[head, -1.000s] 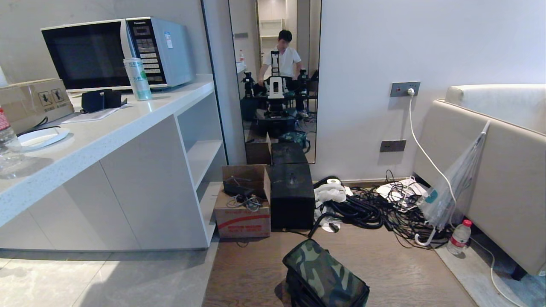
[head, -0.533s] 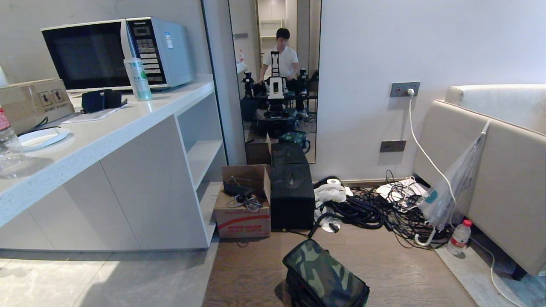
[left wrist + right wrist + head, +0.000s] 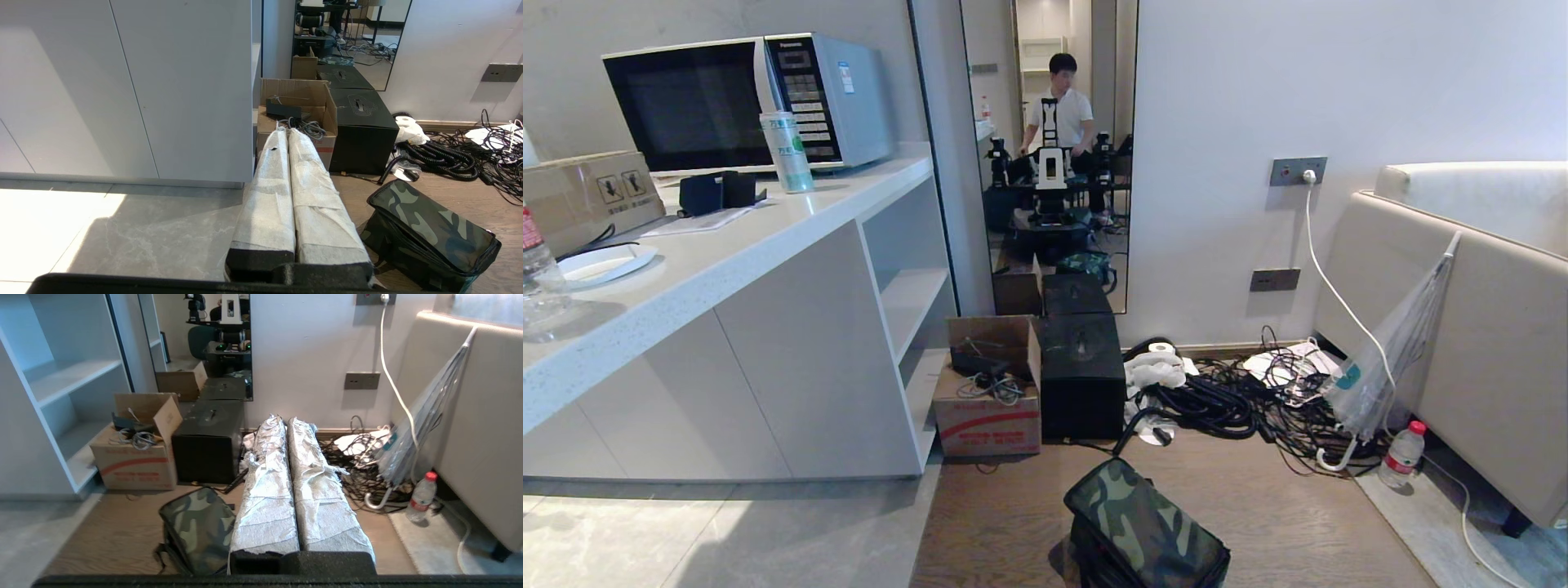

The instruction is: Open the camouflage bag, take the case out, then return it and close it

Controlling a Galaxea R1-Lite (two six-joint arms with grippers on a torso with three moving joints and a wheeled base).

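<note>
Wood-grain floor (image 3: 1282,523): brown plank flooring is carrying everything that matters here, meeting pale grey tile near the cabinet.
White table (image 3: 768,237): the long pale stone-topped table with open shelves is standing along the robot's left, bearing a silver microwave (image 3: 743,102).
Black box (image 3: 1082,371): a matte black rectangular box is sitting against the wall under the mirror, touching a brown cardboard carton (image 3: 987,400) with cables inside.
Cables (image 3: 1241,400): a tangle of black cords is lying to the right of the black box, reaching close to the bag.
Camouflage bag (image 3: 1145,527): the soft rectangular fabric bag in green, brown and black is resting on the wooden floor, in front of the black box and apart from it; its lid is looking shut, and the zipper pull is too small to make out.
Left tool (image 3: 284,131): its two white-wrapped fingers are lying pressed together, holding nothing, hanging above the floor with the bag off to one side.
Right tool (image 3: 281,419): its wrapped fingers are likewise pressed together and empty, with the bag lying low beside them.
Step in hand: by my reading, nothing is begun; both arms are looking parked and the bag is untouched.
Next move: probably bringing one tool down to the bag's zipper, spreading the fingers to pinch the pull, while the other is steadying the soft fabric.
</note>
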